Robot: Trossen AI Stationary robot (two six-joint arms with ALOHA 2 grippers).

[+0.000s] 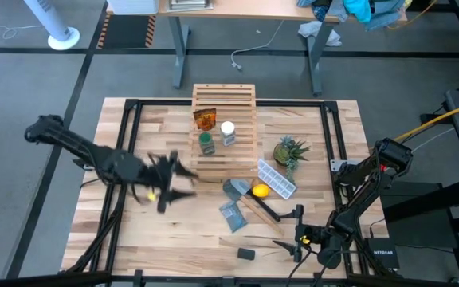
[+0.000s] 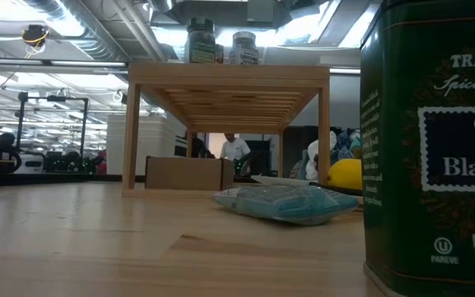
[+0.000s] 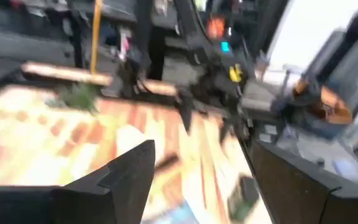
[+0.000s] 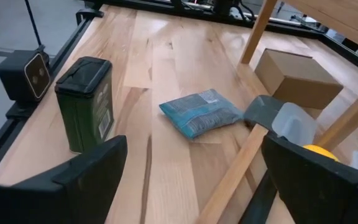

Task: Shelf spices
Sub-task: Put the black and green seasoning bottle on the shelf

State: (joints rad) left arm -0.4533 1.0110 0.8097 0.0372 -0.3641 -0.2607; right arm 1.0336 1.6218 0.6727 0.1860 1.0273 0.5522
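Observation:
The light-wood slatted shelf (image 1: 225, 131) stands at the table's far middle. On its top stand the orange-brown packet (image 1: 205, 119), the green-lidded jar (image 1: 206, 143) and the white-capped bottle (image 1: 228, 131); the low view shows the jar (image 2: 200, 41) and bottle (image 2: 244, 48) above the shelf's top (image 2: 225, 74). The small dark box, a green-black tin (image 1: 247, 253), stands upright on its base near the table's near edge and fills the low view's right (image 2: 435, 140). My left gripper (image 1: 183, 182) is open, blurred, just left of the shelf's near end. My right gripper (image 1: 292, 231) is open to the right of the tin (image 4: 86, 102).
Right of the shelf are a small green plant (image 1: 291, 150) and a white tray (image 1: 276, 179). A yellow round object (image 1: 259, 190), a grey spatula (image 1: 245, 195) and a blue-grey packet (image 1: 232, 215) lie between shelf and tin. A cardboard box (image 2: 188, 173) sits under the shelf.

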